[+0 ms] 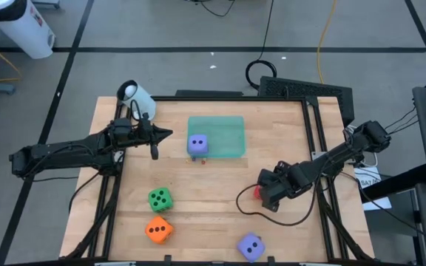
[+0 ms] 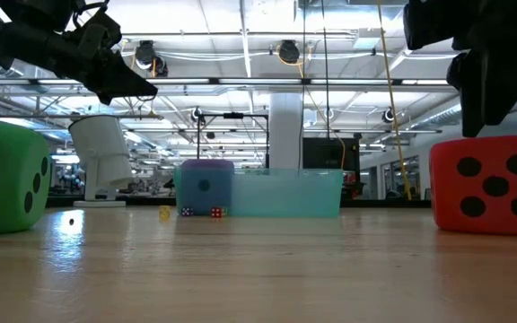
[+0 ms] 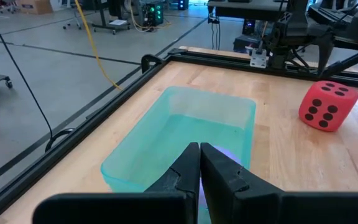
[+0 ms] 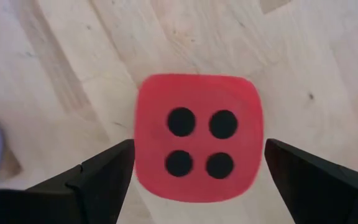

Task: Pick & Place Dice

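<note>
Red die (image 4: 197,137) sits on the tabletop (image 1: 220,207) directly under the right gripper (image 1: 267,191), jaws spread wide to either side of it, nothing gripped. Risk: soft cube could tilt or squirt out if the jaws close off-centre. Left gripper (image 3: 199,163) hovers to the left of the teal tray, jaws clenched and empty. One purple-blue die (image 1: 197,145) sits at the tray's edge, inside it. Green die (image 1: 160,198), orange die (image 1: 158,230) and second purple-blue die (image 1: 251,247) lie near the front. In the high view the right arm hides most of the red die.
</note>
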`<act>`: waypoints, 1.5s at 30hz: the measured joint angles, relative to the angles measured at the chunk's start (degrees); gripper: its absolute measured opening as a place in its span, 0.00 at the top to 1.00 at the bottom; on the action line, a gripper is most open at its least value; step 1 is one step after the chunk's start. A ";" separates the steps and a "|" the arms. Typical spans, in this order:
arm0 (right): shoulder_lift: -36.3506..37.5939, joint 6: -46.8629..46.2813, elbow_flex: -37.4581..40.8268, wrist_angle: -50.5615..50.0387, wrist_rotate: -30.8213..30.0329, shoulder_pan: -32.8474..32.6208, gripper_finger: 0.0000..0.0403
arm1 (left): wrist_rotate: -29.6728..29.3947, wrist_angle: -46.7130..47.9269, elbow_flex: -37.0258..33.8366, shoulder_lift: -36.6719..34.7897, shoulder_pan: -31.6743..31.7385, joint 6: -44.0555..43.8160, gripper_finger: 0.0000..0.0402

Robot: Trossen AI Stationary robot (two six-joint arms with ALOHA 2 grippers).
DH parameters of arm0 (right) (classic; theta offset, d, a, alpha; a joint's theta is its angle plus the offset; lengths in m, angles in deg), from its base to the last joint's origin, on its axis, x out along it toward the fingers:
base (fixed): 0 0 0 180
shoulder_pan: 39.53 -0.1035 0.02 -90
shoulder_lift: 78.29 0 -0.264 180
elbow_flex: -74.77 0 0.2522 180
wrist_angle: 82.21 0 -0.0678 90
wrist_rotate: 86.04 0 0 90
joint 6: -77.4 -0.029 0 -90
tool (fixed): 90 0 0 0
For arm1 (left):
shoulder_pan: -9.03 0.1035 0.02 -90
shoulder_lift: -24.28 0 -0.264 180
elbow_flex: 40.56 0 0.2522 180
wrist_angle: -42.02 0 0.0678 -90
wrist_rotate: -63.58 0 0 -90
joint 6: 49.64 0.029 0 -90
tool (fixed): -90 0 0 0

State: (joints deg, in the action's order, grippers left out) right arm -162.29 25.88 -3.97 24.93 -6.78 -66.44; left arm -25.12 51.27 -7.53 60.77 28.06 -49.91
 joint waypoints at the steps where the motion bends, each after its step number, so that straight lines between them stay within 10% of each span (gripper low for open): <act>1: 0.02 0.10 0.47 0.57 0.22 0.18 0.14 | 0.00 0.00 0.00 0.01 0.02 0.00 0.95; 18: 0.31 1.66 13.47 15.93 14.02 7.62 0.14 | 0.07 0.00 0.00 0.00 0.01 0.04 0.95; 45: 0.08 9.84 15.66 21.28 18.88 10.51 0.13 | -0.31 0.44 -0.02 -0.02 -0.04 0.22 0.95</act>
State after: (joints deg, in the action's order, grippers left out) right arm -162.22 35.72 11.68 46.21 12.09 -55.93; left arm -25.42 51.70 -7.55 60.75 28.01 -49.70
